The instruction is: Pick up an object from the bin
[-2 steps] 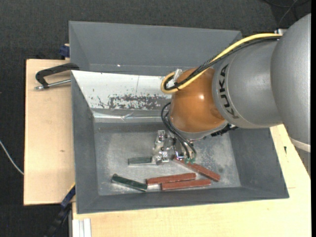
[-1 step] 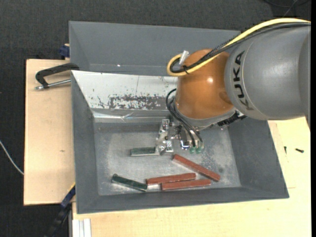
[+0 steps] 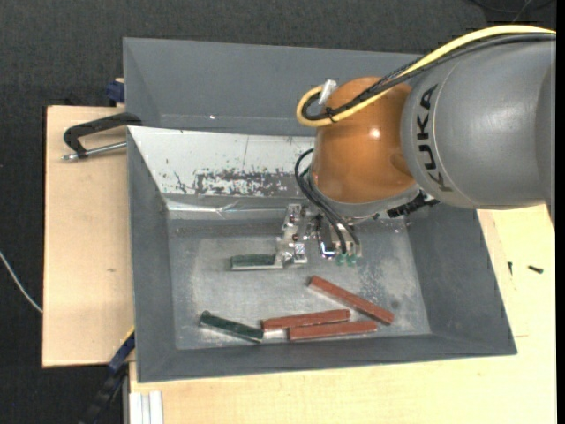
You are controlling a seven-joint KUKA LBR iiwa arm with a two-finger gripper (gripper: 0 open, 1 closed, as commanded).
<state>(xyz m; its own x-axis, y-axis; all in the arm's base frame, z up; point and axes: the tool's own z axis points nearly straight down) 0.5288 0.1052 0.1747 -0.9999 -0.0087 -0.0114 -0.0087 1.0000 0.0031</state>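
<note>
My gripper point(image 3: 316, 249) hangs low over the middle of the bin floor, under the orange wrist cover. It is closed on the right end of a dark green flat stick point(image 3: 254, 261) that lies level on the floor. Just below and to the right of the gripper, a red-brown stick point(image 3: 350, 299) lies at a slant.
Two more red-brown sticks point(image 3: 306, 319) point(image 3: 333, 329) lie side by side near the front wall. Left of them lies a second dark green stick point(image 3: 230, 326). The arm and its cover hide the bin's right rear part.
</note>
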